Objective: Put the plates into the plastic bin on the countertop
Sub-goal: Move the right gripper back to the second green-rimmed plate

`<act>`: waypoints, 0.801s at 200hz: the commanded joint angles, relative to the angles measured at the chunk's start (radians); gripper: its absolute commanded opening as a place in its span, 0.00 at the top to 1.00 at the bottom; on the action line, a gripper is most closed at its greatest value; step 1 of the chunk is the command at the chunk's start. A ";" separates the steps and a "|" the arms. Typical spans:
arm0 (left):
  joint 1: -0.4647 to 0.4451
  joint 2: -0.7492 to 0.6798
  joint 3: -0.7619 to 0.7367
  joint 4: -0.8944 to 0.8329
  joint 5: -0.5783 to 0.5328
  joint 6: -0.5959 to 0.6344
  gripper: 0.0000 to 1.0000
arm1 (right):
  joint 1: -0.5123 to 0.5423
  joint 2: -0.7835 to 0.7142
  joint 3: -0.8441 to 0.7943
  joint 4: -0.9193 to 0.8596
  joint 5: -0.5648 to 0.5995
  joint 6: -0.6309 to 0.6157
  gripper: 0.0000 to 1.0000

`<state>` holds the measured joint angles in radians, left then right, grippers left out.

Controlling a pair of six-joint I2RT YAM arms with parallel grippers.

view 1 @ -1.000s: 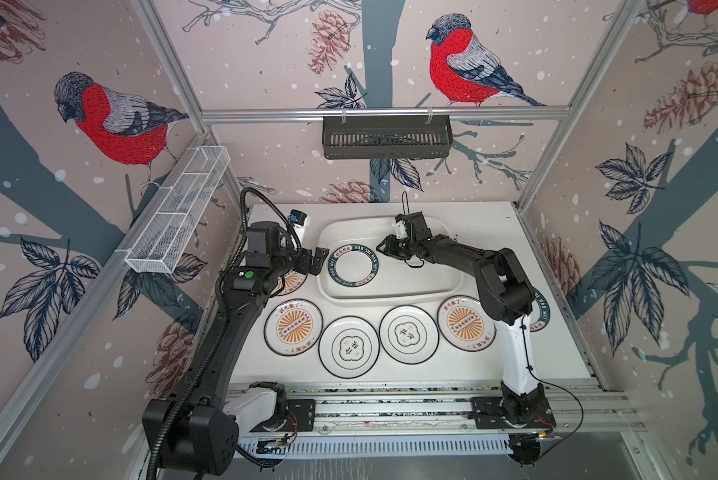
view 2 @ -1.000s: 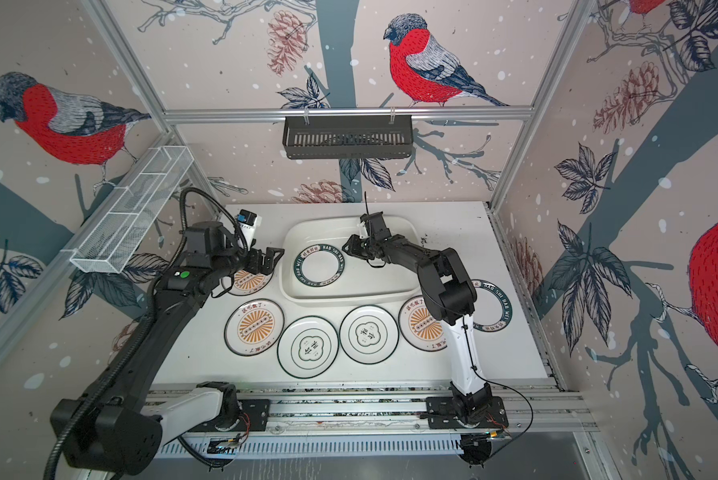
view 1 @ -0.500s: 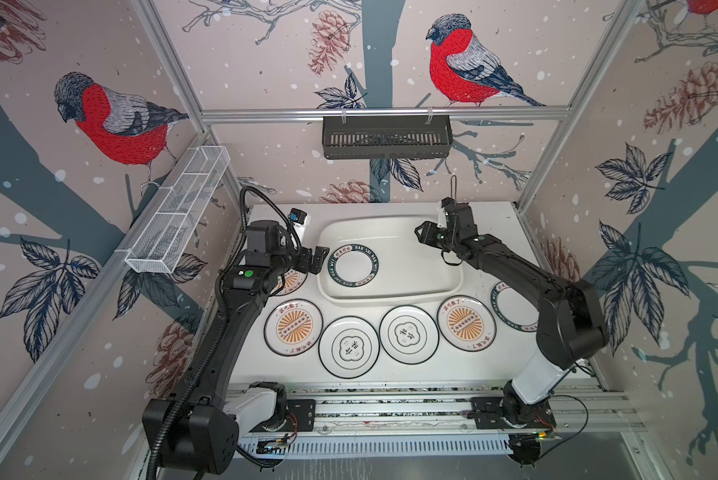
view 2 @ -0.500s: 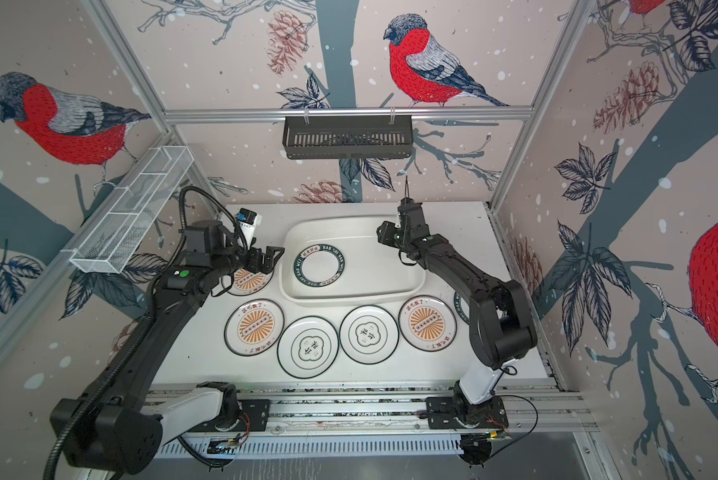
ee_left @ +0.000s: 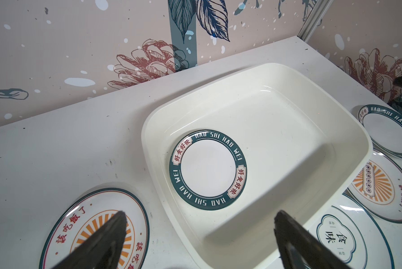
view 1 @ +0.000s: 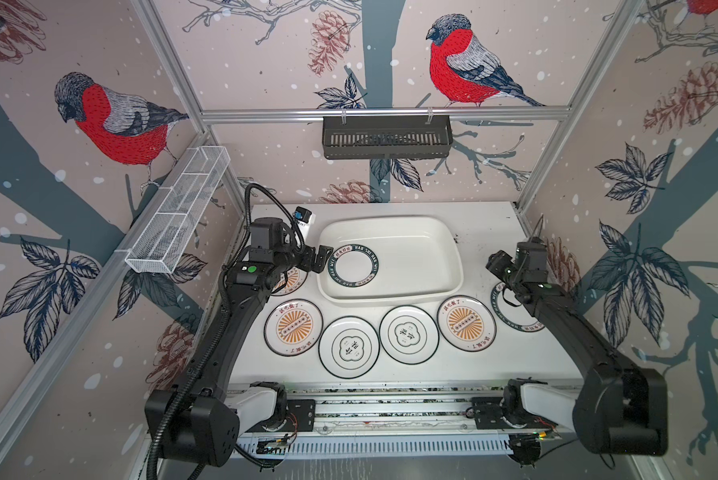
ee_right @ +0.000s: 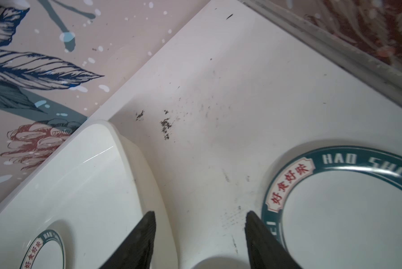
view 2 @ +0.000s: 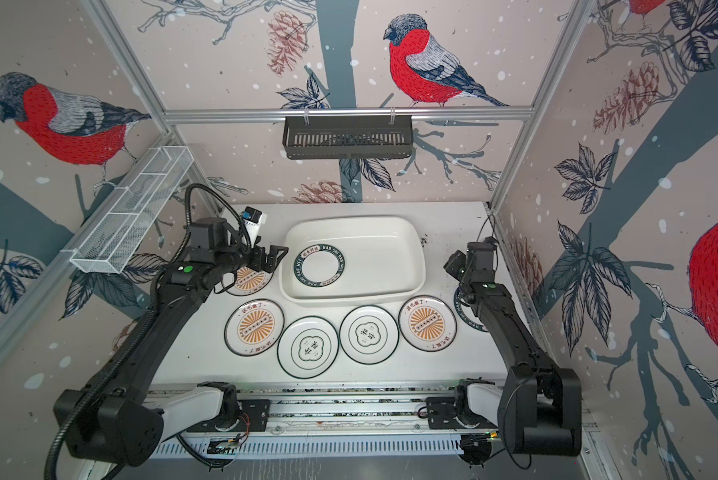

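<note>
The cream plastic bin (view 1: 415, 232) sits at the back of the countertop (view 1: 486, 232) and holds one lettered-ring plate (view 1: 353, 266) at its left end. Several more plates lie in front: two sunburst (view 1: 293, 327) (view 1: 466, 323) and two quatrefoil (view 1: 349, 347) (view 1: 408, 334). Another sunburst plate (view 1: 293, 282) is half hidden under my left arm. My left gripper (view 1: 322, 257) (ee_left: 200, 213) hangs open at the bin's left rim (ee_left: 148, 149), empty. My right gripper (view 1: 492, 264) (ee_right: 200, 213) is open and empty between the bin's right wall (ee_right: 146, 177) and a second lettered-ring plate (ee_right: 349, 209).
A black slotted basket (view 1: 386, 137) hangs on the back wall and a white wire mesh basket (view 1: 178, 216) on the left wall. The cage walls close in on three sides. Dark specks (ee_right: 165, 125) mark the countertop right of the bin.
My right arm has swung from above the bin's back middle to the right side of the countertop, and its jaws have widened. The left arm and all plates have stayed put.
</note>
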<state>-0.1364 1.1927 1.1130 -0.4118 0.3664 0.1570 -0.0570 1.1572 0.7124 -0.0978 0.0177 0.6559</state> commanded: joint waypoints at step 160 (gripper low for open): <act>-0.050 0.057 0.018 0.027 0.110 0.012 0.02 | -0.595 -0.133 -0.291 -0.083 -0.111 0.050 0.31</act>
<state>-0.1852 1.2518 1.1259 -0.4007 0.4519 0.1612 -0.6308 1.0176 0.4488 -0.2035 -0.0467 0.7113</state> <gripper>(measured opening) 0.983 0.694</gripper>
